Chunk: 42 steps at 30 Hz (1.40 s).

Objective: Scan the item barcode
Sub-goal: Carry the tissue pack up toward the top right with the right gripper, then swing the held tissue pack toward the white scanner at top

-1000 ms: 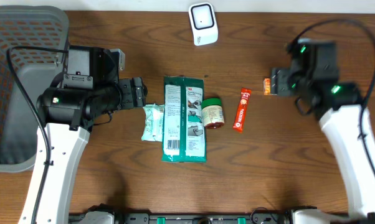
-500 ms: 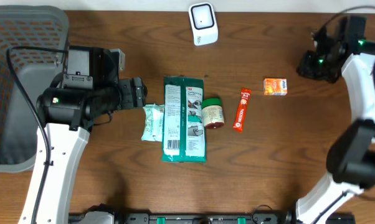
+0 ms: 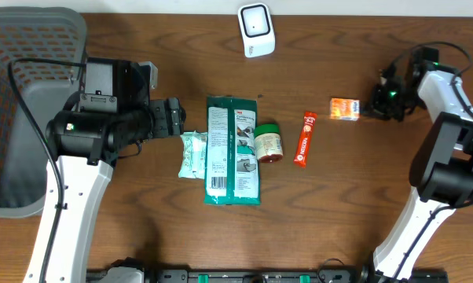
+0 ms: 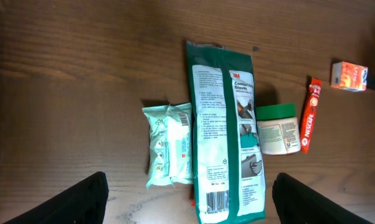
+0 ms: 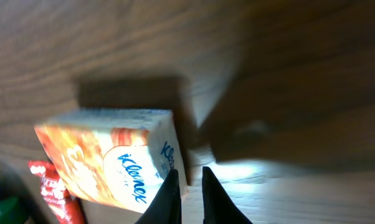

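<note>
Right gripper [image 5: 190, 193]: fingertips drawn almost together with nothing between them, so you hold no item. It sits low over the table [image 3: 331, 204], far right of the green pack [image 3: 232, 149], tips just beside a corner of the orange box [image 5: 106, 162].
Orange box: lies flat and ungripped, well right of the green pack, beyond the jar [image 3: 268, 142] and the red stick [image 3: 304, 139]. I judge it the item you mean to scan.
Left gripper [image 4: 194, 196]: fingers wide apart, empty, hovering just left of the green pack.
Scanner [image 3: 256, 30]: stands at the far table edge, beyond the green pack and a little right of it, well apart from the orange box.
Barcode: not visible on any face shown, so you cannot tell which side carries it.
Contact: the wrist view is blurred and shadowed, so you cannot confirm whether the tips touch the orange box.
Risk, shove: closed tips at the corner push rather than take. Advance like this and the orange box likely slides or spins toward the red stick.
Risk, grip: closing across a corner of so low a carton may squirt it out or dent it.
Risk, scan: lifting without knowing the coded face may show the scanner the wrong side, or your fingers may cover the code.
</note>
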Available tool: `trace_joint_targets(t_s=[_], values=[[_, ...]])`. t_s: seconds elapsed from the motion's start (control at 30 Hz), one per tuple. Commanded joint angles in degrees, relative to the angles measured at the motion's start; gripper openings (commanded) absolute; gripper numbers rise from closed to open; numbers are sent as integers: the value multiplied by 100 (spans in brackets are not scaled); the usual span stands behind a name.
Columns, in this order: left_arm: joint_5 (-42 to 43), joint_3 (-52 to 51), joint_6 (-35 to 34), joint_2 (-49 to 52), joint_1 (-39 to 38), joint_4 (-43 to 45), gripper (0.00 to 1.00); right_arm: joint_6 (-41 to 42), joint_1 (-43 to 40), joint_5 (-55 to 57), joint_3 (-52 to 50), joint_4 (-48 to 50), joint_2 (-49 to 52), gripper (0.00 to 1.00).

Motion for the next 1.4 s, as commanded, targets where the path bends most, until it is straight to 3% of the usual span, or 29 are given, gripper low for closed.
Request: trace_joint_targets(t_s=[0.0, 0.2, 0.47, 0.63, 0.83, 0.9, 0.97, 1.37], values=[[-57, 74, -9, -4, 9, -4, 84, -31, 236, -120, -151, -103, 17, 9], [-57, 74, -11, -4, 9, -7, 84, -24, 542, -101, -225, -710, 15, 9], [-57, 74, -9, -4, 9, -7, 85, -339, 870, 153, -129, -1534, -391, 18], [-57, 74, -9, -4, 9, -7, 84, -817, 894, 262, -101, -1121, -970, 20], [-57, 74, -9, -4, 9, -7, 84, -2806, 883, 260, -103, -446, -1357, 18], [-57, 74, -9, -4, 9, -7, 85, -3128, 890, 262, -114, -258, -1309, 25], [-57, 74, -11, -4, 9, -7, 85, -3456, 890, 260, -116, -216, -1217, 25], [-57, 74, -11, -2, 9, -7, 84, -3893, 778, -101, -118, 173, -437, 29]])
